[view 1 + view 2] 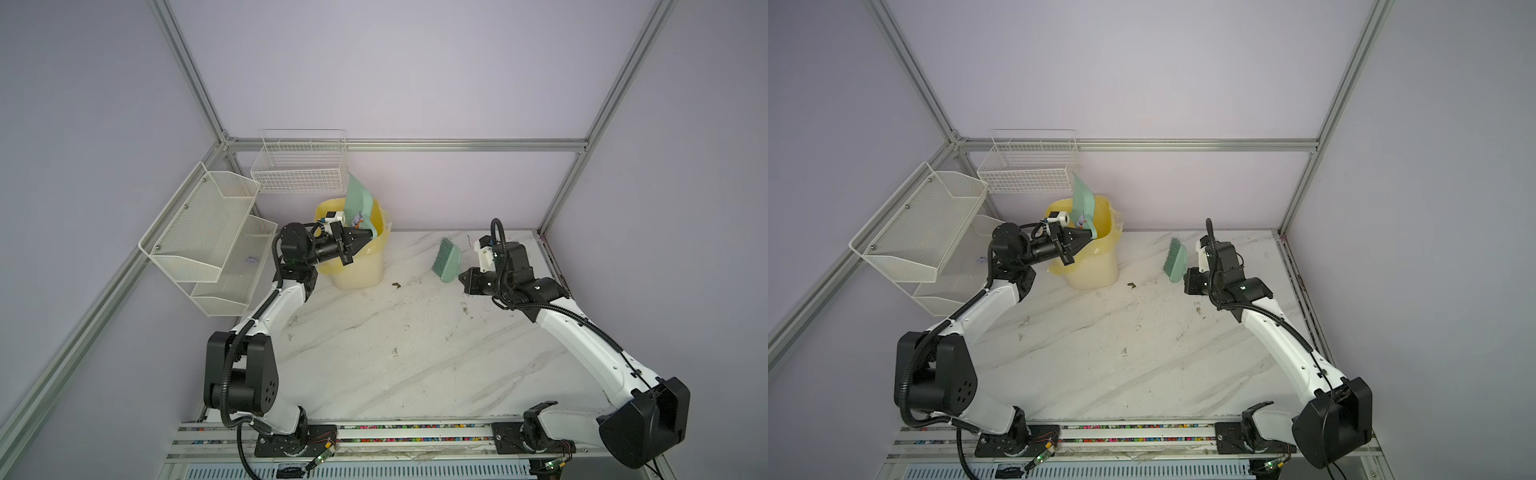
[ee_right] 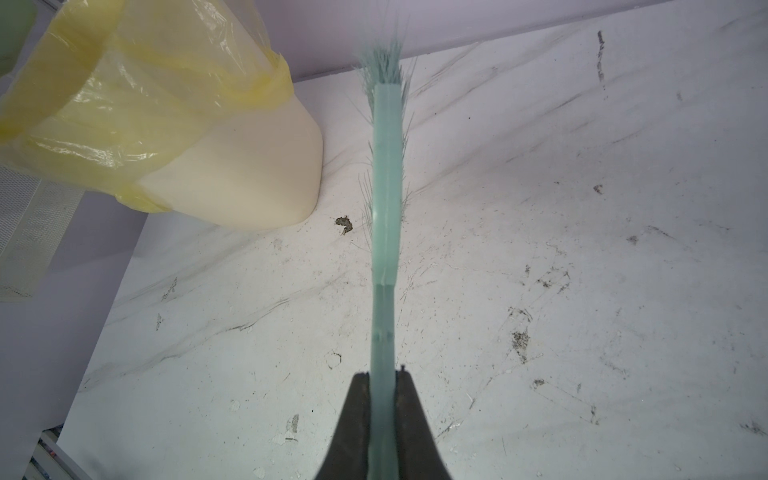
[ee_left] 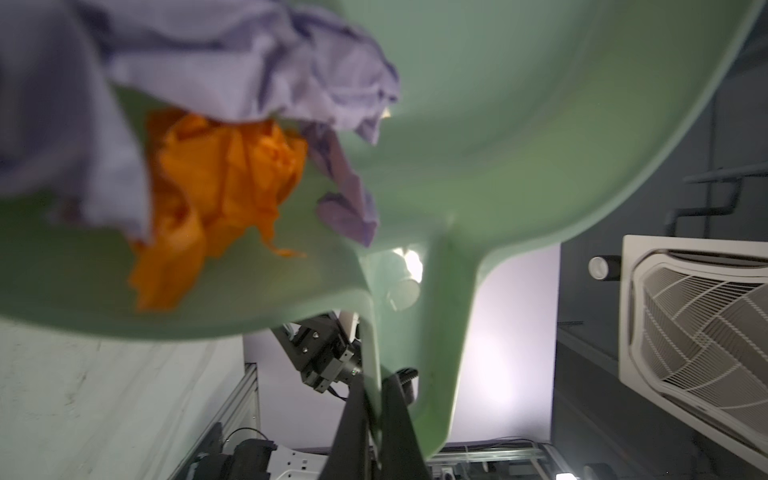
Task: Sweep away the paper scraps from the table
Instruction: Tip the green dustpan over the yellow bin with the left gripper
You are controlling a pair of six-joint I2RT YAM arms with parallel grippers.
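Left tool (image 3: 376, 411) clenched on dustpan (image 3: 519, 145) handle, tipped over bin (image 1: 361, 270). Paper scraps (image 3: 224, 174) look light, crumpled: tip out, don't pinch. Right tool (image 2: 384, 386) clenched on brush (image 2: 386, 187).

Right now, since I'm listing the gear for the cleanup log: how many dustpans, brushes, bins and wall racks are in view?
Dustpan: 1
Brush: 1
Bin: 1
Wall racks: 2
Total: 5
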